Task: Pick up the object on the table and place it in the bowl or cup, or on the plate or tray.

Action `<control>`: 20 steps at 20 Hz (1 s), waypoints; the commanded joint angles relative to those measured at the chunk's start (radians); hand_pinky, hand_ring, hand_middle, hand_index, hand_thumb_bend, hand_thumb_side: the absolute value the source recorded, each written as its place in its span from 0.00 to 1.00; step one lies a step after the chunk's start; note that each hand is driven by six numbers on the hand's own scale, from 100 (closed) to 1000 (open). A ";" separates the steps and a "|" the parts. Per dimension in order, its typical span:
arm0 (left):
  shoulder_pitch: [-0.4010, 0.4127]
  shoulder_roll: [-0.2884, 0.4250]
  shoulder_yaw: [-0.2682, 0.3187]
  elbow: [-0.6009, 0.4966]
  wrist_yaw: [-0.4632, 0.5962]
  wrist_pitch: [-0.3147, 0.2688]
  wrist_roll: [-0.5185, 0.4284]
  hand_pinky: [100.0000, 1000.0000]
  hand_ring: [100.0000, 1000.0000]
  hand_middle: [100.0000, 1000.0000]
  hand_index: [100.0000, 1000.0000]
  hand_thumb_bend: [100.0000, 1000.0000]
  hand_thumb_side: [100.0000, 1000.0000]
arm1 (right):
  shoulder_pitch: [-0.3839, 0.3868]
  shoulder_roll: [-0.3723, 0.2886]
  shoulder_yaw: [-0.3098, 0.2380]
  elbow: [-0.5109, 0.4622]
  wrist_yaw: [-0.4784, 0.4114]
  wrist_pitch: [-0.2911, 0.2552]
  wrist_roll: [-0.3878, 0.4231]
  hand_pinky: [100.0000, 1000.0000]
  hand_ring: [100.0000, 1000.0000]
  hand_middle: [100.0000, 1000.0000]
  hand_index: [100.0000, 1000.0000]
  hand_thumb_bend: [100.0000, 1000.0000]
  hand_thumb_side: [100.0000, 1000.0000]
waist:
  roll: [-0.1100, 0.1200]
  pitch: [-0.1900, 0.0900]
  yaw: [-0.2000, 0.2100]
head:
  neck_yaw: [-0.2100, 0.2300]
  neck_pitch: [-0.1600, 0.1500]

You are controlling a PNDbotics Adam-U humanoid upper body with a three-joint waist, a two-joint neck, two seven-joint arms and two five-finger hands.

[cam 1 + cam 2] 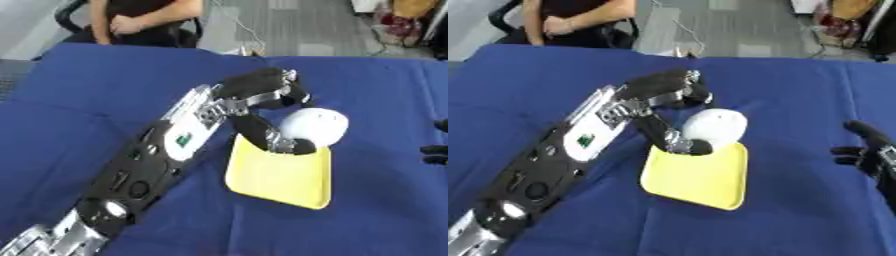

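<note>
Nearest to us we see the robot's left arm, black with silver joints, running up from the lower left corner across the blue cloth-covered table (79, 125). Just beside it lies a flat, square yellow plastic plate (280, 180), resting on the cloth. At the plate's far edge we find the round white ball-shaped object (317, 126), sitting over the plate's upper rim. Our left hand (262, 90) is curled round this white ball, the thumb below it at the plate's edge and the fingers arched over the top from the far side. At the right edge of the view our right hand (872, 150) is held above the cloth, well apart from the plate, its dark fingers relaxed and spread
</note>
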 commanded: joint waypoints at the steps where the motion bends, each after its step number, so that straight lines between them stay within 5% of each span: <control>1: -0.024 0.019 0.008 -0.019 -0.027 -0.006 0.022 0.00 0.00 0.02 0.24 0.00 0.17 | -0.008 -0.012 -0.004 -0.012 -0.001 -0.003 0.004 0.75 0.76 0.99 1.00 0.00 0.96 | -0.003 -0.012 -0.001 | 0.013 -0.007; 11: -0.023 0.025 0.041 0.104 -0.220 -0.041 0.161 0.00 0.00 0.02 0.24 0.00 0.17 | -0.007 -0.013 -0.005 -0.011 -0.001 -0.003 0.005 0.75 0.76 0.99 1.00 0.00 0.96 | -0.003 -0.011 0.000 | 0.012 -0.012; 20: -0.021 0.017 0.037 0.131 -0.266 -0.062 0.198 0.00 0.00 0.03 0.24 0.00 0.16 | -0.008 -0.012 -0.005 -0.010 -0.001 -0.004 0.006 0.75 0.75 0.99 1.00 0.00 0.96 | -0.004 -0.011 0.001 | 0.015 -0.014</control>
